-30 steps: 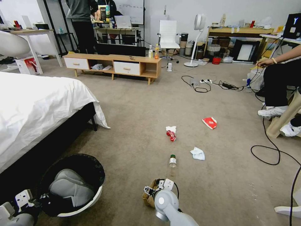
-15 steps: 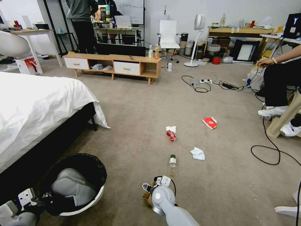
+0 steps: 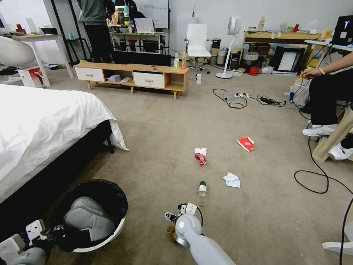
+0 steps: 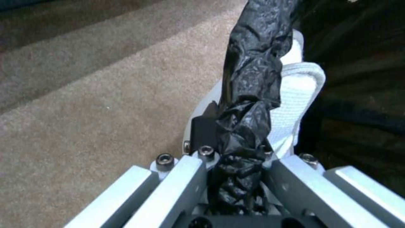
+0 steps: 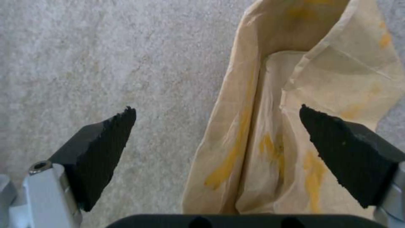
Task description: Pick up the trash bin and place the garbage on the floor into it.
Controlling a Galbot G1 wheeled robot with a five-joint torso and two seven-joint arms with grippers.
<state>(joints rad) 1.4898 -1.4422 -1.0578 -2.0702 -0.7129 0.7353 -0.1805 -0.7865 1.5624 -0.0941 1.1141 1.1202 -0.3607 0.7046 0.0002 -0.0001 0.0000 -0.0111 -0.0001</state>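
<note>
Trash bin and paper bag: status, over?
Left gripper shut on trash bin rim. Right gripper open, straddling paper bag on carpet. Bottle just beyond.

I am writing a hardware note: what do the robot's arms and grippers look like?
Both arms are smooth light grey tubes. The right gripper has silver metal fingers tipped with black wedge-shaped textured pads; a thin black cable loops at its wrist. The left gripper has silver angular links with dark bolts and a black base.

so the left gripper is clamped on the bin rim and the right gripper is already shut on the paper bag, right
Not quite. The left gripper is clamped on the trash bin rim, but the right wrist view shows the right gripper open, its fingers spread around the paper bag.
</note>
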